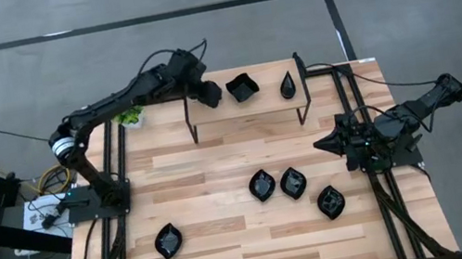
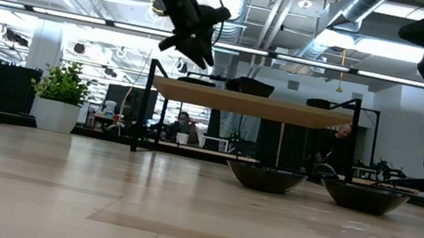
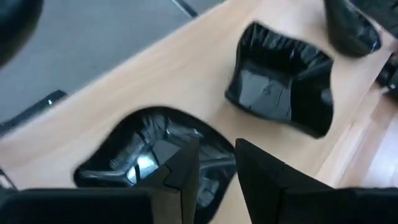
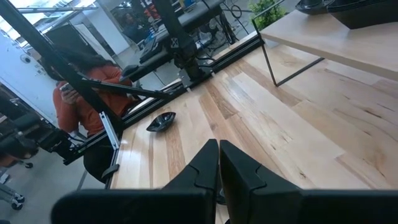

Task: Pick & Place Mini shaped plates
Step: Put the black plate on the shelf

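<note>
A low wooden shelf [image 1: 251, 109] stands at the table's far edge. A wavy-edged square black plate [image 1: 243, 87] and a teardrop plate [image 1: 288, 85] rest on it. My left gripper [image 1: 208, 96] hovers over the shelf's left end, part open above another black plate [image 3: 134, 155]. Several more mini shaped plates lie on the table: three near the middle right [image 1: 293, 183] and one near the front left [image 1: 168, 242]. My right gripper [image 4: 217, 155] is shut on nothing at the table's right side. My left gripper is above the plate's rim [image 3: 216, 154], one finger [image 3: 183, 171] over the dish's hollow and the other [image 3: 261, 177] outside it. The fingers slant down from the table's left. In the low view the gripper hangs clear above the shelf top [image 2: 258, 105].
A small green potted plant [image 1: 129, 118] stands by the shelf's left end. Black rails run along both table sides [image 1: 117, 181]. A person in an orange top [image 4: 74, 99] sits beyond the table. Bare wood [image 1: 203, 186] lies between the shelf and the table plates.
</note>
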Available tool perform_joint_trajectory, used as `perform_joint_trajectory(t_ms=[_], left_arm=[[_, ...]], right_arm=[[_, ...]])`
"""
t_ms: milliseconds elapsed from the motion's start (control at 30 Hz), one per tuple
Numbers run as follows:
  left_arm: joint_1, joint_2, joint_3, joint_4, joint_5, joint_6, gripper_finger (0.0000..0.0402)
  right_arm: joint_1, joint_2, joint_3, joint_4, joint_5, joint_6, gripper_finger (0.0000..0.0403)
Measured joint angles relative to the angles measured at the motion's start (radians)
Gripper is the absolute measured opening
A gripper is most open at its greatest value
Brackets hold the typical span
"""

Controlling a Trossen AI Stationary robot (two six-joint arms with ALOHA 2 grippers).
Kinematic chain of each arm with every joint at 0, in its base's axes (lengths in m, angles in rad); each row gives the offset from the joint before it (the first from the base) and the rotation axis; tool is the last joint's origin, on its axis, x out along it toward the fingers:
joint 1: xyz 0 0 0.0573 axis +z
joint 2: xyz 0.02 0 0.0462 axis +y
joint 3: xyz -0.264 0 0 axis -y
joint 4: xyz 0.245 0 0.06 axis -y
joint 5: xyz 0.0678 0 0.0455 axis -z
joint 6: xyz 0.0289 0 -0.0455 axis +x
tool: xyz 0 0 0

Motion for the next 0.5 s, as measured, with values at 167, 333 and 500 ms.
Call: perform_joint_trajectory(t_ms=[167,333,500], left_arm=[[-0.019,0.034,-0.001,-0.053,0.003,-0.019,0.0104],[-0.046,0.030,-0.001,-0.076,-0.083,-0.024,0.0104],[-0.057,0.029,0.000,-0.085,-0.093,-0.025,0.0104]], right_arm=[[0.000,0.000,0.000,0.001,0.000,0.000,0.0010],[0.000,0.000,0.000,0.001,-0.001,0.000,0.0010],[0.000,0.000,0.000,0.000,-0.001,-0.007,0.0010]])
